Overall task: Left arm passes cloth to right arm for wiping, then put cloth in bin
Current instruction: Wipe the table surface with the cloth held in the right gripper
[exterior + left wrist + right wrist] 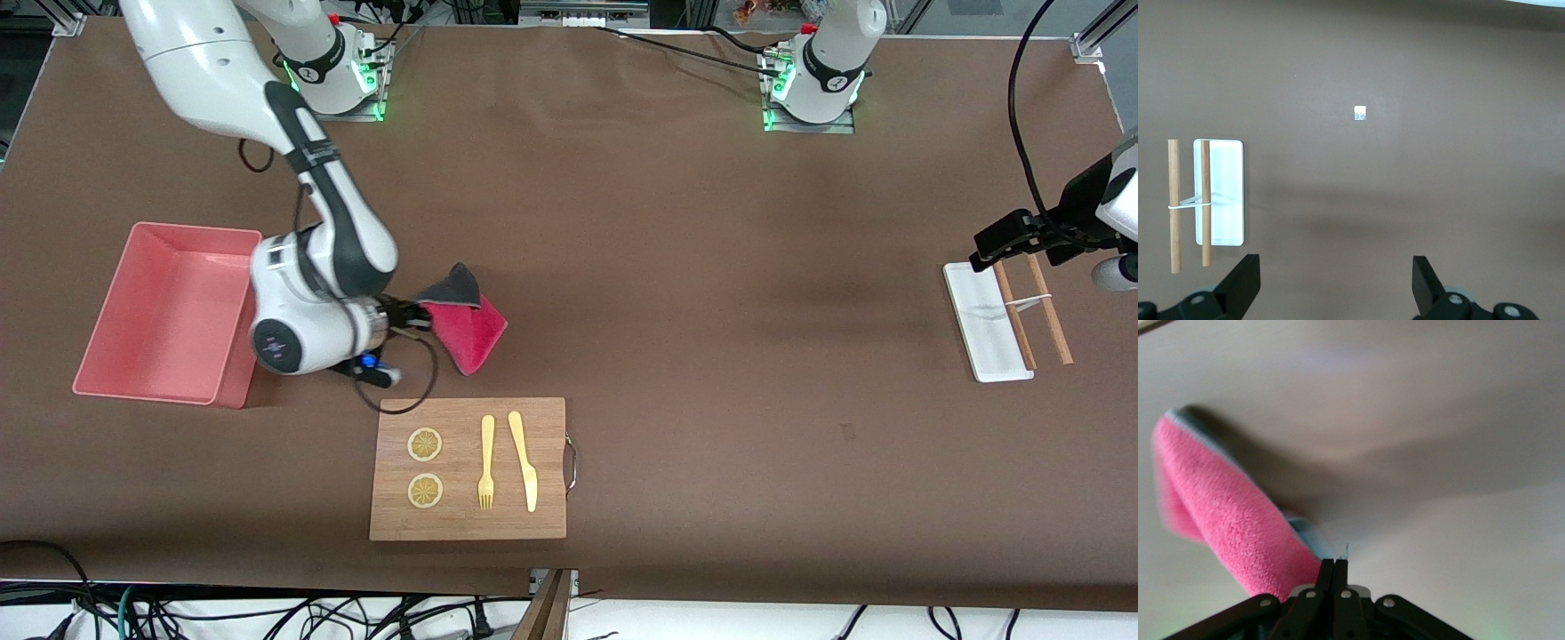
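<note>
Right gripper (411, 322) jaws pinched on the cloth (467, 331), seemingly low over the table just beside the bin (133, 356), nothing visible inside it, left gripper (1000, 238) spread wide, waiting above the white tray (982, 324) near the table's left-arm edge.

A brown-covered table (676, 267) fills the view, with tangled cables (267, 613) along the pale floor below its edge.
</note>
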Controlling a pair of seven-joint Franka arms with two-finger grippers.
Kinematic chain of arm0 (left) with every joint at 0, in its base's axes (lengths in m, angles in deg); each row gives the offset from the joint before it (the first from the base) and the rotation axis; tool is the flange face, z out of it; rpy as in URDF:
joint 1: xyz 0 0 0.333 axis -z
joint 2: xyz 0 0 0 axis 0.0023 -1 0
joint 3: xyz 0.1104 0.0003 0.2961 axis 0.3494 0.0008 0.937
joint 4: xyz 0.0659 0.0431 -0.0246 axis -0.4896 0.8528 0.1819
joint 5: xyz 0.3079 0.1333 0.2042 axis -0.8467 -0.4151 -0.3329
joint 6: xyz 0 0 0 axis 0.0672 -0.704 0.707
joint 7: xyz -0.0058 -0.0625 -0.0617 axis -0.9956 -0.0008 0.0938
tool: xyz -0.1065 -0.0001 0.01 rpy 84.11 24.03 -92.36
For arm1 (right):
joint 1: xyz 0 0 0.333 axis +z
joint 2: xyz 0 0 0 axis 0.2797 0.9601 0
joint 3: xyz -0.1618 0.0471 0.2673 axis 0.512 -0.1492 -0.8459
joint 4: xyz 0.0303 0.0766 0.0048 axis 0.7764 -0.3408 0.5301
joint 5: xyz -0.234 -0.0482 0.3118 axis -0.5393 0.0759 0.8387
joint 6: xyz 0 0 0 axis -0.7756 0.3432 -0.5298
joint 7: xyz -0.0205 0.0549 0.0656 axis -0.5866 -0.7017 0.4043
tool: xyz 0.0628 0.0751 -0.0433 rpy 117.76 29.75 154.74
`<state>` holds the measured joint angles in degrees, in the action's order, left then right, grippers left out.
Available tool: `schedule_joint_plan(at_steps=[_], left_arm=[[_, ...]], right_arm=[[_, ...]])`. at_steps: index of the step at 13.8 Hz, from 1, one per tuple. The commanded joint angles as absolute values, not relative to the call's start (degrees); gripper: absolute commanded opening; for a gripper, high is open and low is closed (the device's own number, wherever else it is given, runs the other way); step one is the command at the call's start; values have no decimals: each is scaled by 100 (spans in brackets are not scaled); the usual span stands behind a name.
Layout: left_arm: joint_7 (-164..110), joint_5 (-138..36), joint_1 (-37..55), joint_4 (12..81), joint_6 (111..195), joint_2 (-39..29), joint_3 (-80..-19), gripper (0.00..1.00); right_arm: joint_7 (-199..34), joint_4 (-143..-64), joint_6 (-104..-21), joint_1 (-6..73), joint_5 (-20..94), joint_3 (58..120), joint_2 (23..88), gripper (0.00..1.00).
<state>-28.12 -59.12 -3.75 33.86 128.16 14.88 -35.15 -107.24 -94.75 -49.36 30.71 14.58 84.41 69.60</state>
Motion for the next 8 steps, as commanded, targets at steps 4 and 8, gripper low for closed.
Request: schedule_joint_plan(at_steps=[4, 8], left_arm=[[-2834, -5917, -356, 3191, 12606, 1325, -3426, 100], [-2834, -5917, -347, 3183, 12378, 1316, -3409, 100]], right_arm=[[-8687, -9643, -4555, 2873, 1008, 9378, 6739, 0], [-8536, -9530, -4477, 2724, 1016, 9414, 6730, 0]])
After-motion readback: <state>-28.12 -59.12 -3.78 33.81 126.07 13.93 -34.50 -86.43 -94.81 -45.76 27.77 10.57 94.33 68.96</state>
